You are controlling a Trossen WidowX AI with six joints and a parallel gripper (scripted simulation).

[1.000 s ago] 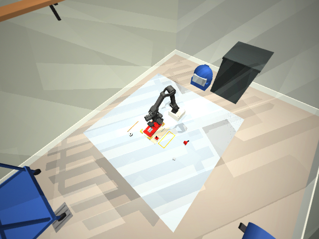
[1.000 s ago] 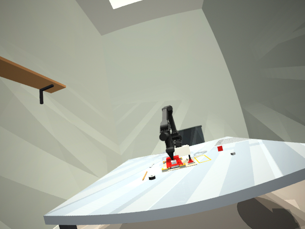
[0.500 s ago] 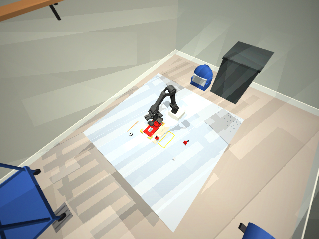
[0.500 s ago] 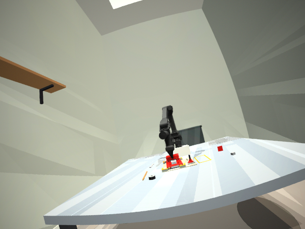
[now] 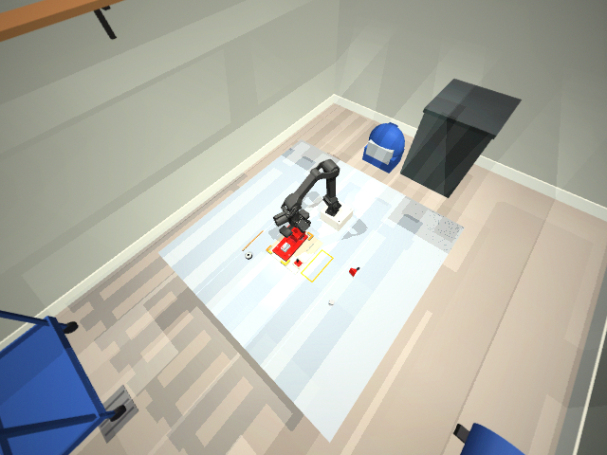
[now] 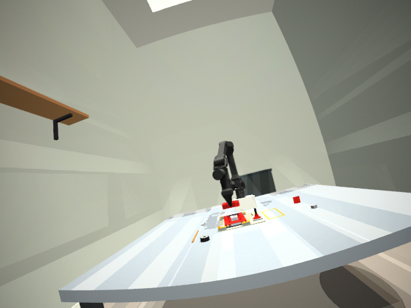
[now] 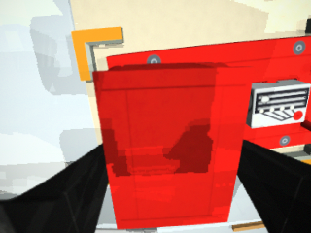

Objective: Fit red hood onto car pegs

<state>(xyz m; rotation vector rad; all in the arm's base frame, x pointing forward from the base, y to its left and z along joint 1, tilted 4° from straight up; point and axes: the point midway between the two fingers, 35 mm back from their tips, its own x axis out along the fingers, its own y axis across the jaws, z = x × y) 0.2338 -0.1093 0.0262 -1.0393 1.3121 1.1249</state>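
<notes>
My gripper [image 5: 293,228] [image 6: 228,202] [image 7: 170,146] is shut on the red hood [image 5: 296,235] [image 6: 232,205] [image 7: 165,146], with one black finger on each of its sides. I hold the hood a little above the car chassis [image 5: 281,251] [image 6: 234,221] [image 7: 272,63], apart from it. The chassis sits in the jig with orange corners [image 7: 97,36]. The grey engine block [image 7: 279,103] [image 6: 234,217] stands on the red deck. Three round pegs show around it, such as one peg [image 7: 154,60] at the hood's far edge. The hood hides the rest of the deck in the wrist view.
A yellow outlined rectangle [image 5: 321,269] [image 6: 276,215] lies right of the jig. A small red and black piece [image 5: 297,262] [image 6: 256,215], a red block [image 5: 353,270] [image 6: 296,199], a black ring [image 5: 248,255] [image 6: 204,237] and a pencil [image 5: 252,241] [image 6: 194,235] lie on the table. The arm's white base [image 5: 336,218] stands behind.
</notes>
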